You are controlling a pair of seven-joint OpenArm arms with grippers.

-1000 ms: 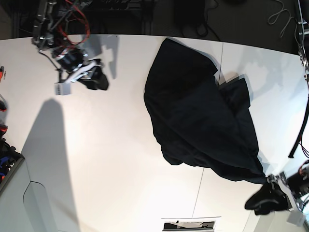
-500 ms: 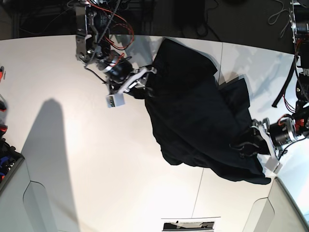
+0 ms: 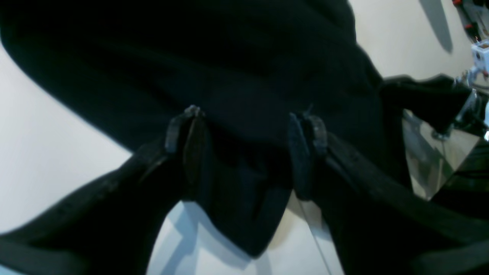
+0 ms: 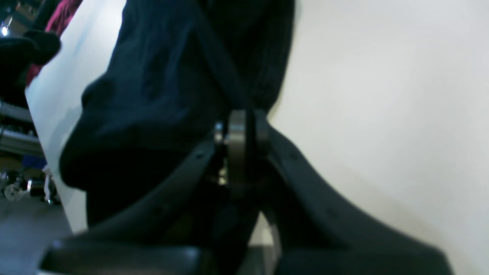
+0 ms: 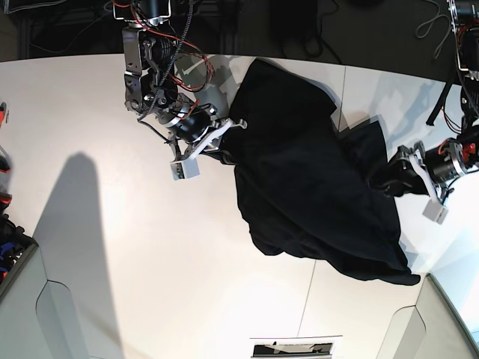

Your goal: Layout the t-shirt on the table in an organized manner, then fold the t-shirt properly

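- While the shirt [image 5: 314, 187] lies in a loose black heap on the surface [image 5: 112, 247], both grippers are at its edges, one on each side.
- Right gripper [image 4: 244, 133]: clenched on a fold of the shirt's edge; in its wrist view the two fingers [image 4: 237, 149] meet with black cloth pinched between them.
- Beyond that gripper the cloth runs up and away as a dark bunched mass [image 4: 172, 84]; bare surface [image 4: 382, 95] lies just beside the gripper on one side.
- In the base view this gripper [image 5: 224, 146] sits at the shirt's edge on the view's left, touching the cloth.
- Left gripper [image 3: 246, 152]: its fingers [image 3: 301, 152] stand wide apart, with a flap of black cloth [image 3: 244, 198] lying between them; the pads do not press it.
- Past that gripper the bulk of the shirt [image 3: 191, 57] fills the wrist view; pale surface [image 3: 46, 152] shows to one side and below the flap.
- In the base view the left gripper [image 5: 397, 179] is at the shirt's edge on the view's right, beside a bunched part, perhaps a sleeve, though I cannot tell.
- Between the two grippers the shirt is crumpled rather than flat, its plain black side up; no print shows.
- A thin dark seam [image 5: 308, 295] in the surface runs out from under the heap.
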